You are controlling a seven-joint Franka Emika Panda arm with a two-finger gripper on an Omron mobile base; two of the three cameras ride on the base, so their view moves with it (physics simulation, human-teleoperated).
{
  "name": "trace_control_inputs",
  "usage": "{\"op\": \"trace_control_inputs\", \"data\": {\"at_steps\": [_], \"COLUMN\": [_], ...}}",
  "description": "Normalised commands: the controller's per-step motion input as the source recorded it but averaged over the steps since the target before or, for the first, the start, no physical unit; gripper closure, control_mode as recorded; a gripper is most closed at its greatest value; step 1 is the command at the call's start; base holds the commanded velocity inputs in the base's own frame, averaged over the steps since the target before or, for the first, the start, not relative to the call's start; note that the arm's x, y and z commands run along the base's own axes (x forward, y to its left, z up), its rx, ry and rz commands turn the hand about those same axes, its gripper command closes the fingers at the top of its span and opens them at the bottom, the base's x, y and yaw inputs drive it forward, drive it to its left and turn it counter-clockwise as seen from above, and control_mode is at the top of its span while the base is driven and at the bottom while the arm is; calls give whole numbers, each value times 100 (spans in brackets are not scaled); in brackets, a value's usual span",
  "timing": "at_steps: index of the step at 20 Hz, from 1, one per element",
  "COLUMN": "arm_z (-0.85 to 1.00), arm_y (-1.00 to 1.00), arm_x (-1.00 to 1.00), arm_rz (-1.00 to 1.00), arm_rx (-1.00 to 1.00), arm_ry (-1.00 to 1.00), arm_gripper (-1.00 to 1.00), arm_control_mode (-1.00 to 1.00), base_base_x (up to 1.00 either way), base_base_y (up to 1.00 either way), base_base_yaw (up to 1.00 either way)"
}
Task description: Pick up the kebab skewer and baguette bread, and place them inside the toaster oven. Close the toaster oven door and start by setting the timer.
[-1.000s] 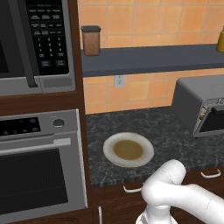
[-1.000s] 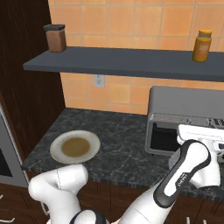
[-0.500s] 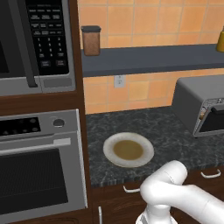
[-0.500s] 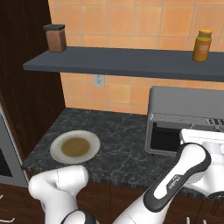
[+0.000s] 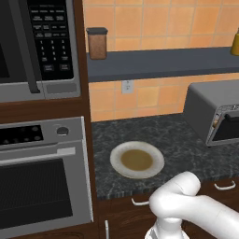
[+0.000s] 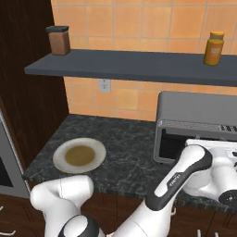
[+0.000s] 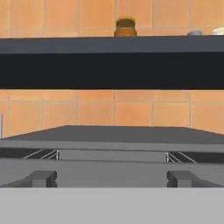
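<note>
The toaster oven is a grey box with a rounded top at the right end of the counter, and it also shows as the toaster oven. My gripper is open wide, its fingertips far apart with nothing between them. It is level with the oven's front. Just above the tips runs a grey band that looks like the toaster oven door. A dark slit with rack wires lies over that band. How far the door stands open I cannot tell. The kebab skewer and baguette bread are hidden.
A cream plate with a brown centre lies at the left end of the counter. The shelf above carries a brown jar and an orange bottle. A microwave and a built-in oven stand at the left. My forearm crosses before the oven.
My forearm has risen a little in front of the toaster oven. The gripper has stayed wide open, and nothing on the counter has moved.
</note>
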Motion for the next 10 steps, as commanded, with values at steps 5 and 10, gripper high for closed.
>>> {"op": "trace_control_inputs", "data": {"at_steps": [5, 10], "arm_z": [-4, -1], "arm_y": [16, 7], "arm_x": [39, 21], "arm_rz": [0, 0], "arm_rx": [0, 0], "arm_ry": [11, 8], "arm_gripper": [-100, -100], "arm_control_mode": [-100, -100], "base_base_x": [0, 0], "base_base_y": [0, 0], "base_base_yaw": [0, 0]}}
